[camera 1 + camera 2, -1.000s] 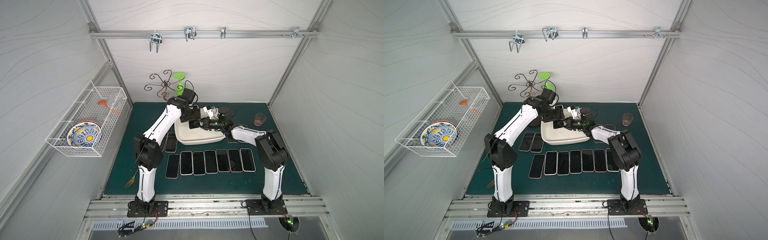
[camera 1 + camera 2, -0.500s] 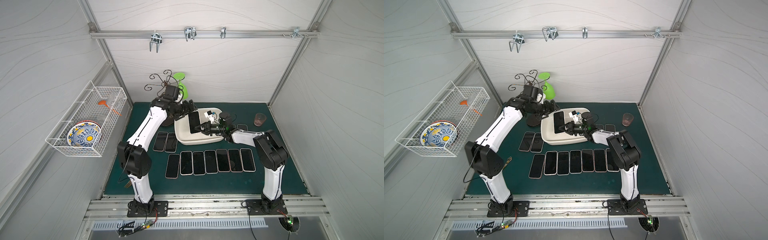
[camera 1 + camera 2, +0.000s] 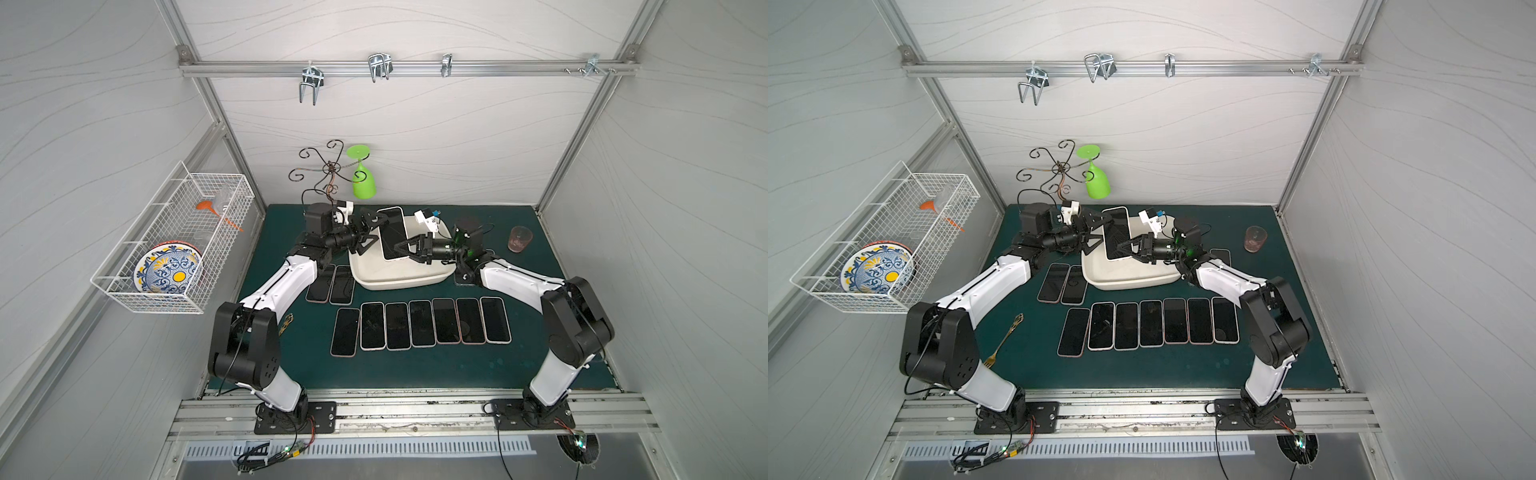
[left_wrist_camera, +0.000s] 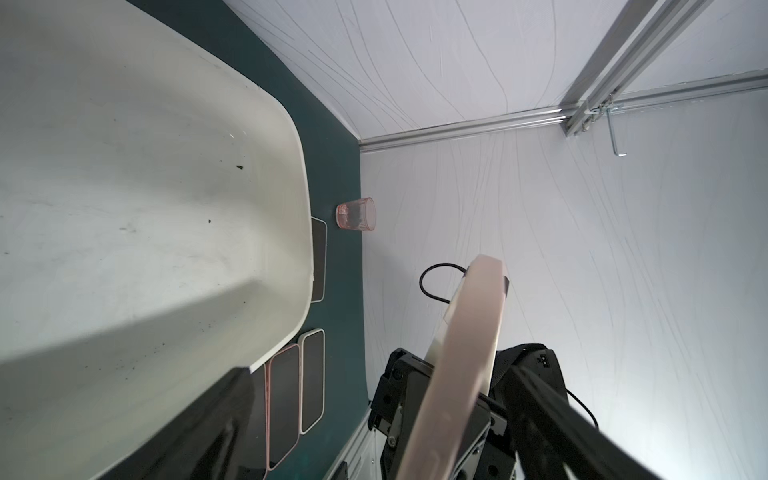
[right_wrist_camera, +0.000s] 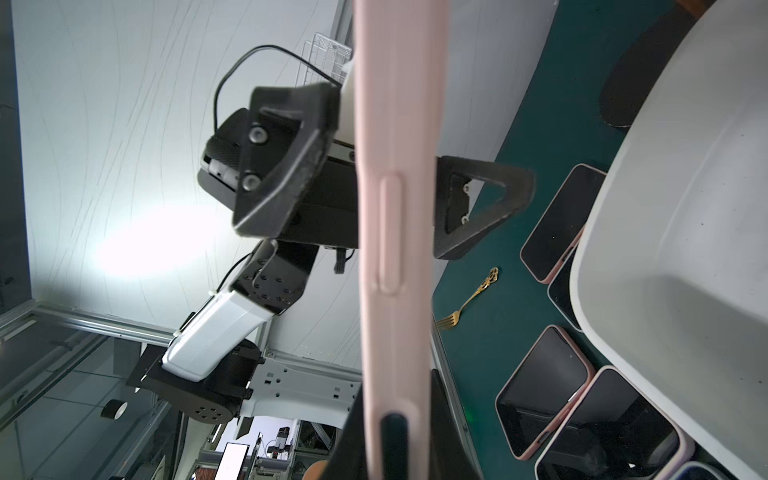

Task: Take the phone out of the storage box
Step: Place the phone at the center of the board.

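Above the storage box (image 3: pixel 399 282), the right tool (image 3: pixel 405 251) is clamping the lower end of the phone (image 3: pixel 392 230) and holding it tilted, clear of the box floor. Opposite, the left tool (image 3: pixel 371 230) is standing wide, its fingers (image 5: pixel 282 166) flanking the phone. Both arms are reaching forward low over the bench (image 3: pixel 415 370), with wrists level and facing each other and elbows set out to the sides.

**Q:** Where do the top views stand?
**A:** High over the base rail (image 3: pixel 415 405), which sits low in frame. They tilt down on the whole table (image 3: pixel 415 374), with the storage box (image 3: pixel 399 278) mid-frame in both top views.
**Q:** And the wrists?
**A:** Close in, facing each other across the box. Each shows the phone (image 4: pixel 457 374) edge-on; the right wrist view has the left arm (image 5: pixel 216 336) behind it.
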Action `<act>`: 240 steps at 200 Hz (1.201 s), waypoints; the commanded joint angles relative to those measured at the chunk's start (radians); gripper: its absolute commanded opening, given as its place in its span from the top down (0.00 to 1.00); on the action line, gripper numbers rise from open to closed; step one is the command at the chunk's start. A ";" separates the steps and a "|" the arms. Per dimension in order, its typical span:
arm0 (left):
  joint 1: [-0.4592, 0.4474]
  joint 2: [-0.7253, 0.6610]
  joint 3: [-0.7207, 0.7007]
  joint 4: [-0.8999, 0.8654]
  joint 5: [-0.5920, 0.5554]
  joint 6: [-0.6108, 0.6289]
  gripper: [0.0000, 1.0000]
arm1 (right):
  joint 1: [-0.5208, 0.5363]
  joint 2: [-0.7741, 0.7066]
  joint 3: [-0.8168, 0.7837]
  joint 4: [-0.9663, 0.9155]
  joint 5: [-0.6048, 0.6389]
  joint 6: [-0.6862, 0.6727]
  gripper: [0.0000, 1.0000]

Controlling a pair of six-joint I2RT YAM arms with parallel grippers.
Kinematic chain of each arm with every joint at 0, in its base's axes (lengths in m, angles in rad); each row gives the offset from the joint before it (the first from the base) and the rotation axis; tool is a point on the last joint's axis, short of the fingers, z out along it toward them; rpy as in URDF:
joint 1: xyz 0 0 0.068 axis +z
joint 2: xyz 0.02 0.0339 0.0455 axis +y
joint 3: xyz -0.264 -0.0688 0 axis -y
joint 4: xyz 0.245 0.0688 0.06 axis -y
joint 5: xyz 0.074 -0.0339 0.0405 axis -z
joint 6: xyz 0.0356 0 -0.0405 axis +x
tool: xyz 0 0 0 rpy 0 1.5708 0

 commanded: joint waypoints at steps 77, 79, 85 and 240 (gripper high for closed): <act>-0.004 -0.046 -0.036 0.323 0.076 -0.111 0.57 | 0.030 0.004 0.092 0.027 -0.036 0.028 1.00; -0.004 -0.047 -0.040 0.323 0.076 -0.112 0.57 | 0.030 0.006 0.093 0.027 -0.036 0.029 1.00; -0.005 -0.047 -0.045 0.332 0.083 -0.116 0.57 | 0.033 0.013 0.100 0.029 -0.038 0.032 1.00; 0.099 -0.160 -0.081 0.248 0.206 -0.091 1.00 | -0.030 0.024 0.178 -0.317 -0.082 -0.114 0.01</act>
